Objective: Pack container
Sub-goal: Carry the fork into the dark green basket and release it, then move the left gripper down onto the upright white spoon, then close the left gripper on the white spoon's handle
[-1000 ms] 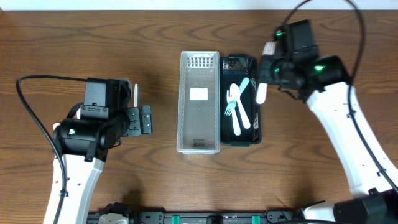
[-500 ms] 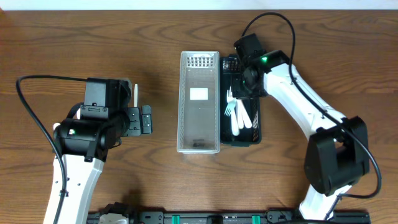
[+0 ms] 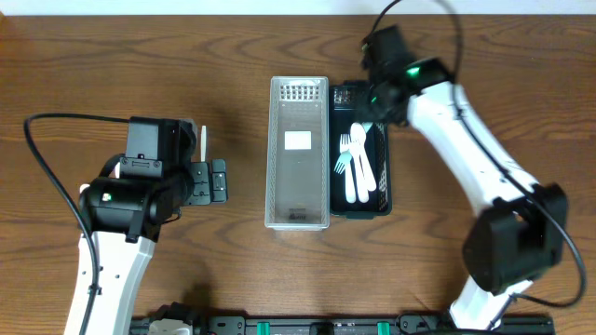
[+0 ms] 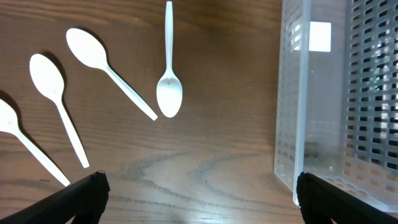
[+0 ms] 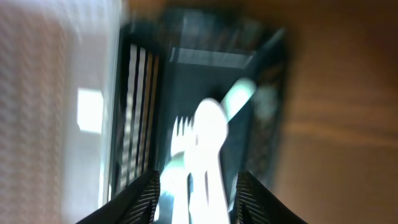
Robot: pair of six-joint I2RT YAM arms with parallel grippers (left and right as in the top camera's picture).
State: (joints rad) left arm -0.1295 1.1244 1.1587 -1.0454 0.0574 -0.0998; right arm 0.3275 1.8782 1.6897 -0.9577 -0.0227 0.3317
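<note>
Two baskets sit side by side mid-table [image 3: 186, 56], long sides touching. The left basket [image 3: 276, 158] holds no cutlery. The right basket [image 3: 384, 186] holds a pile of forks and spoons [image 3: 358, 167] lying lengthwise, overlapping. The right gripper [image 3: 368, 107] is over the right basket's far end. The left gripper [image 3: 219, 179] is well left of the left basket. In the left wrist view, four spoons [image 4: 169, 93] [image 4: 109, 71] [image 4: 59, 106] [image 4: 25, 149] lie on the table left of that basket, apart from each other.
</note>
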